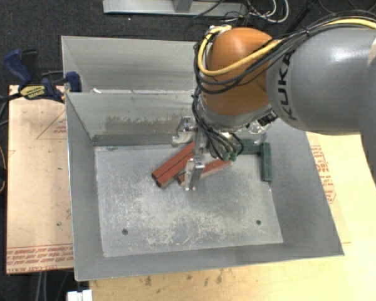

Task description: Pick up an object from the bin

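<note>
Currently I see the gripper (191, 171) low on the long reddish-brown rectangular block (169, 170) mid-floor of the grey metal bin (175, 231); whether its fingers clamp it I cannot tell.

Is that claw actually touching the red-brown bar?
Cannot tell. The camera view looks down on the gripper overlapping the red-brown bar mid-bin, so neither contact nor a gap shows plainly.

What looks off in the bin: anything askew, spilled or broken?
Nothing broken or spilled. The brown bar lies diagonally mid-bin, with the claw at its right end. The green bar lies straight by the right wall. The bin floor is scuffed, nothing more.
</note>
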### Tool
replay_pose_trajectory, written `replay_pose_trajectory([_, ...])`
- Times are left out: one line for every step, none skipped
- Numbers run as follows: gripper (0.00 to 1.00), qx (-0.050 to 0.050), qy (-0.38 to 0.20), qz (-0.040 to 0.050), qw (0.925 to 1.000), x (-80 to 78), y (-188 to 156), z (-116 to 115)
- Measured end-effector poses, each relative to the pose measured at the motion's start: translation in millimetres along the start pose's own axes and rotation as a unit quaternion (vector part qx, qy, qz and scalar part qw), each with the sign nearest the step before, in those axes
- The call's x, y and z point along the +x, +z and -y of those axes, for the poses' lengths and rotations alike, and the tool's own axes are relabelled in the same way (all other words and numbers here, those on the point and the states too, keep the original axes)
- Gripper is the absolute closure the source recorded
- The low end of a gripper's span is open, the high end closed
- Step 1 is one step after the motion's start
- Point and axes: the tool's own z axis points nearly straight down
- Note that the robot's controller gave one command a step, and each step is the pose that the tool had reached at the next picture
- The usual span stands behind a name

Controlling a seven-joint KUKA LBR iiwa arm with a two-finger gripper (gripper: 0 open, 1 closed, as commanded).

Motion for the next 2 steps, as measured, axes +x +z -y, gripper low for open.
replay_pose_trajectory([0.00,0.000,-0.052,0.0004,0.9987,-28.7,80,9])
replay_pose_trajectory([0.00,-0.002,-0.100,-0.0006,0.9950,-60.7,120,17])
